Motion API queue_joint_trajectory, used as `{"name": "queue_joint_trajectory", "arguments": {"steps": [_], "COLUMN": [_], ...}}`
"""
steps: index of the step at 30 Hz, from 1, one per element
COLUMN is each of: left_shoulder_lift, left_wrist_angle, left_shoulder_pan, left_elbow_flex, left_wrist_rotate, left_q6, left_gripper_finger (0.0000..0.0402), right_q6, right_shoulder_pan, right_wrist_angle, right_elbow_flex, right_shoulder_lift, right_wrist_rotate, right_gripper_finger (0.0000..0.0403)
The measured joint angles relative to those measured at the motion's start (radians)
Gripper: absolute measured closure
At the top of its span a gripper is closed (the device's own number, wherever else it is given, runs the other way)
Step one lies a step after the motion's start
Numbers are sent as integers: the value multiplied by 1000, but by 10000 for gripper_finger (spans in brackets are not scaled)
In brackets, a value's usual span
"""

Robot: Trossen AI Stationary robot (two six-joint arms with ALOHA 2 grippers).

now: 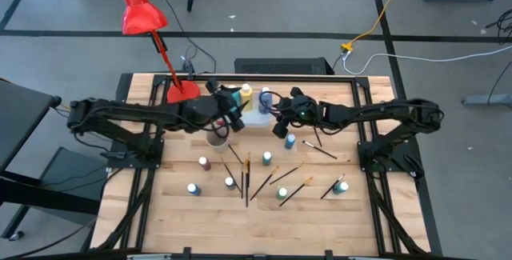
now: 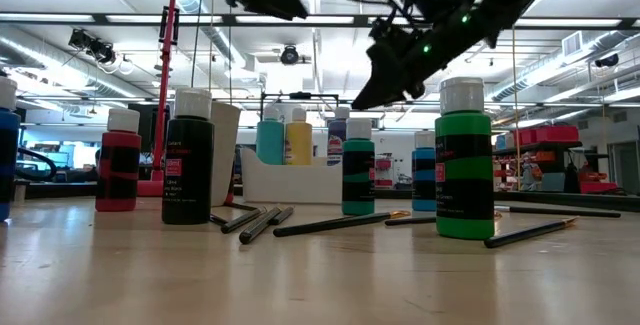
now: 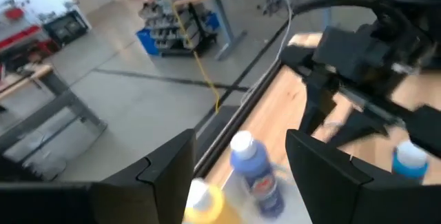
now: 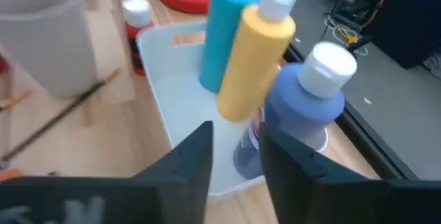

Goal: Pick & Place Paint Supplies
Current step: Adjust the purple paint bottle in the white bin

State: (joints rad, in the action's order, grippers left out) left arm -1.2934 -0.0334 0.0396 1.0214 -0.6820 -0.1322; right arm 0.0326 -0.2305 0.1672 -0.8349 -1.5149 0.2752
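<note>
A white tray [image 1: 254, 118] at the table's far middle holds three upright bottles: teal [image 4: 226, 31], yellow [image 4: 258, 58] and blue [image 4: 310, 107]. My left gripper [image 1: 234, 108] hovers open over the tray's left side; the blue bottle [image 3: 251, 172] and the yellow one [image 3: 203, 203] show beyond its fingers. My right gripper [image 1: 280, 128] hangs open just off the tray's right near corner [image 4: 238, 131], its fingers a small gap apart with nothing between them. Several more bottles [image 1: 204, 162] [image 1: 290, 140] [image 1: 342, 186] stand on the table among loose paintbrushes [image 1: 246, 176].
A white cup [image 1: 216, 136] stands left of and nearer than the tray. The red desk lamp's base [image 1: 182, 92] sits at the far left, with its head [image 1: 140, 12] leaning beyond the table. Bottles and brushes [image 2: 300, 223] fill the middle and near part of the wooden table [image 1: 160, 204].
</note>
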Motion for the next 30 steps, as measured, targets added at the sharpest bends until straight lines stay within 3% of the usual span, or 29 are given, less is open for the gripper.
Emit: {"name": "queue_joint_trajectory", "arguments": {"steps": [3, 8, 17, 30], "left_shoulder_lift": [41, 53, 49, 49], "left_wrist_angle": [-91, -154, -151, -149], "left_shoulder_pan": [0, -1, -1, -1], "left_elbow_flex": [0, -1, -1, -1], "left_wrist_rotate": [-20, -24, -21, -24], "left_q6": [45, 98, 101, 94], "left_gripper_finger": [166, 166, 166, 166], "right_q6": [-10, -26, -24, -52], "right_shoulder_pan": [-37, -95, -149, -179], "right_wrist_angle": [-28, 23, 147, 195], "right_elbow_flex": [0, 0, -1, -1], "right_shoulder_lift": [-21, -62, -218, -230], "right_wrist_rotate": [-7, -140, -182, -185], "right_gripper_finger": [338, 396, 399, 401]}}
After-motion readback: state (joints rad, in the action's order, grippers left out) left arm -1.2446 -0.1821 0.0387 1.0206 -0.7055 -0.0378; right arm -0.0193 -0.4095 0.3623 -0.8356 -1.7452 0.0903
